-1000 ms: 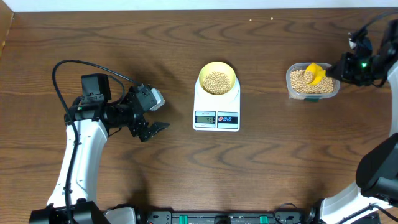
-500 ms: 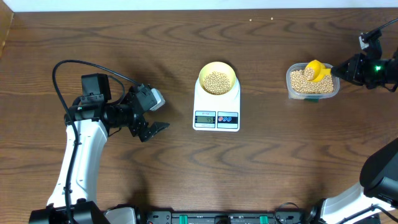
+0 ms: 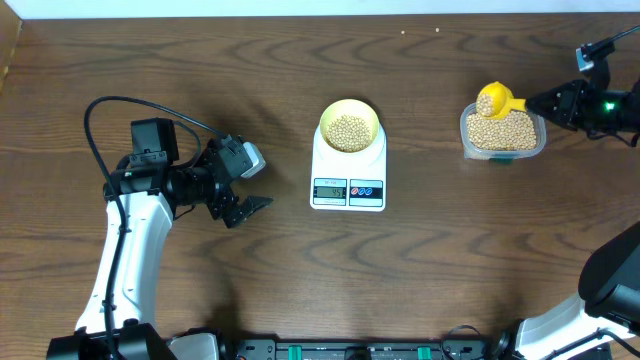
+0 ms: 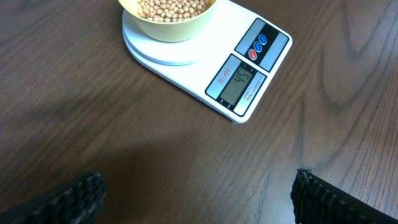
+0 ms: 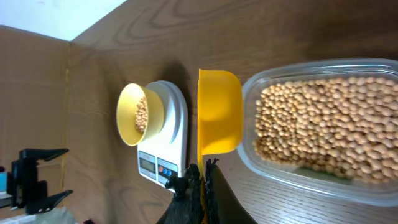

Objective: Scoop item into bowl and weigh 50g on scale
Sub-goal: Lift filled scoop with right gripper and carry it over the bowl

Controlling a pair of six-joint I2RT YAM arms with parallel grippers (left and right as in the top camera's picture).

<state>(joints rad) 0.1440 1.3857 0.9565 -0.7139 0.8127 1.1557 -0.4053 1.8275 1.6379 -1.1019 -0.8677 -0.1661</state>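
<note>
The right gripper [image 5: 203,169] has its jaws pressed together on the handle of a yellow scoop [image 3: 493,100]. It holds the scoop, loaded with beans [image 3: 487,101], over the far-left rim of the clear tub [image 3: 504,154], which is full of the same beans. The bowl [image 3: 349,108] stands on the round platform of the scale [image 3: 348,172] at the table's centre, partly filled with beans, and the display [image 4: 239,78] appears to read 45. The left gripper [image 4: 199,202], fingers spread wide and holding nothing, hovers over the bare table [image 3: 150,60] to the left of the scale, apart from it.
</note>
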